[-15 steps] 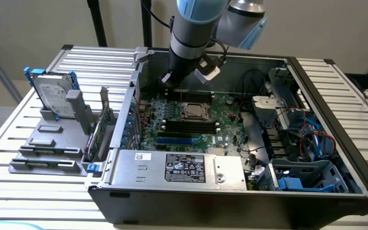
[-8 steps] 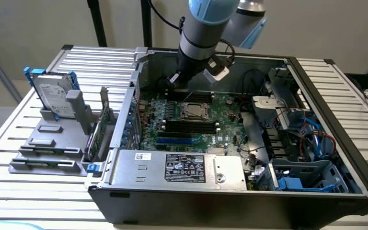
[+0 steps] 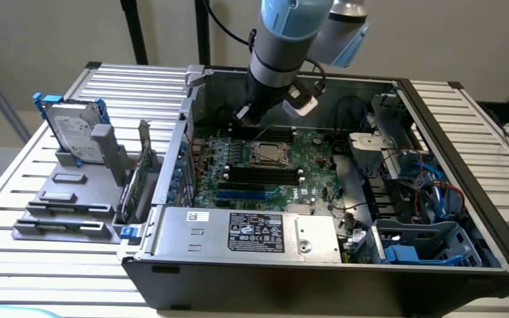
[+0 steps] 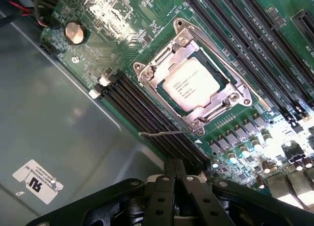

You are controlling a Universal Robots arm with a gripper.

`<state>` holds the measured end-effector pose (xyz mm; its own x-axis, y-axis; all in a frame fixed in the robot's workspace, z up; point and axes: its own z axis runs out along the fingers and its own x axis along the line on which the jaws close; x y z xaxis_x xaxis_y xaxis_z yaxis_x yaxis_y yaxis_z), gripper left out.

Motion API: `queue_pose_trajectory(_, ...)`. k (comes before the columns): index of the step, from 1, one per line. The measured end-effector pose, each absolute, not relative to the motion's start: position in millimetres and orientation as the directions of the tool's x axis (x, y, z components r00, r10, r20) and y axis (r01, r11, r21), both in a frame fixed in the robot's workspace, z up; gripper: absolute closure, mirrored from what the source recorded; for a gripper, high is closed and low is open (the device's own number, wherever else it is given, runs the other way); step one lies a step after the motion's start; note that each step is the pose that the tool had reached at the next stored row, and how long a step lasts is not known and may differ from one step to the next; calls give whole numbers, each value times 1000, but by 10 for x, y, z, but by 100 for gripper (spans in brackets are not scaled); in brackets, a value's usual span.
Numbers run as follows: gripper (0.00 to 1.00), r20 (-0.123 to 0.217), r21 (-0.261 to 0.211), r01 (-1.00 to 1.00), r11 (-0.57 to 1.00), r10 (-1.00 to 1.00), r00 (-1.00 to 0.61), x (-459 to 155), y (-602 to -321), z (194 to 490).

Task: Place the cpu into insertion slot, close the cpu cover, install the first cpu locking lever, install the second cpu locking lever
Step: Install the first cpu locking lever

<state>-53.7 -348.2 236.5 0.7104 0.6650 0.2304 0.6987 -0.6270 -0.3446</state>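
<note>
Inside the open computer case (image 3: 325,286), the insertion slot (image 3: 269,154) on the green circuit board (image 4: 110,15) is covered by the lowered cpu cover (image 4: 169,57), with the cpu (image 4: 189,86) seated in its cut-out. The gripper (image 4: 174,163) is held closed and empty, apart from the cpu, with black memory slots (image 4: 147,113) between them.

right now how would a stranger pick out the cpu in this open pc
Inside the open computer case, find the green motherboard. Near its middle, a silvery cpu cover frames the cpu: a pale flat square with printed text, unlike the long black memory slots alongside.
</note>
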Motion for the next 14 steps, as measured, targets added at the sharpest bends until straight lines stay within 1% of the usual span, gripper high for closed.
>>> queue_pose_trajectory(14,89,232,-339,701,-628,666,709,-554,-3482,2161)
